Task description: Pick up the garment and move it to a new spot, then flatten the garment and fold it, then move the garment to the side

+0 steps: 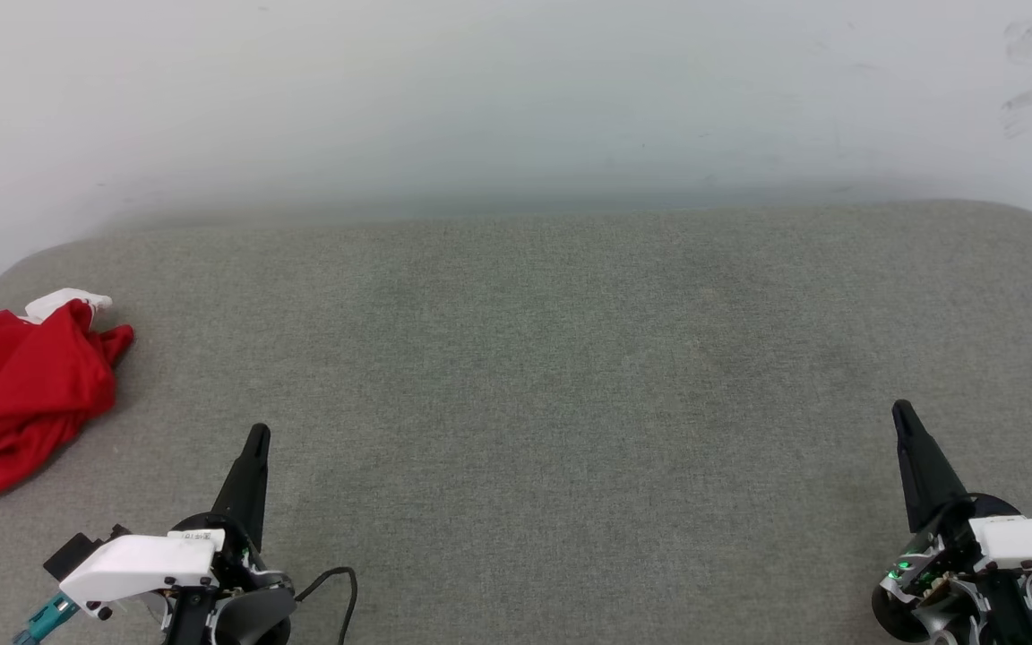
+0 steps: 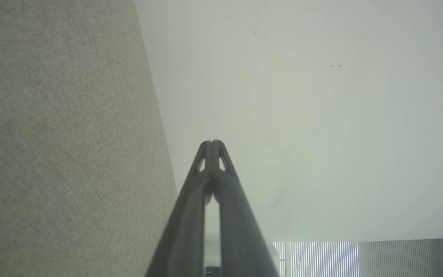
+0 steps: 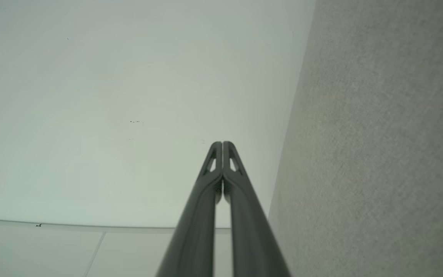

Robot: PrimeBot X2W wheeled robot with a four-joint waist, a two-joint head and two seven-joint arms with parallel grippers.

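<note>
Lying crumpled at the left edge of the grey cushion (image 1: 570, 358), the garment (image 1: 19, 394) looks unfolded, with pickup, flattening, folding and setting aside all apparently left. The left gripper (image 1: 257, 434) and right gripper (image 1: 901, 410) hover clenched and empty near the cushion's front.

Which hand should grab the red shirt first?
Left. The garment lies crumpled far left, near the left hand; the right hand sits far across. Both are shut, so open first.

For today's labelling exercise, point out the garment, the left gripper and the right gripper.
garment (image 1: 19, 403): head view, red body fabric.
left gripper (image 1: 258, 435): head view, shut fingertips.
right gripper (image 1: 902, 412): head view, shut fingertips.
</note>
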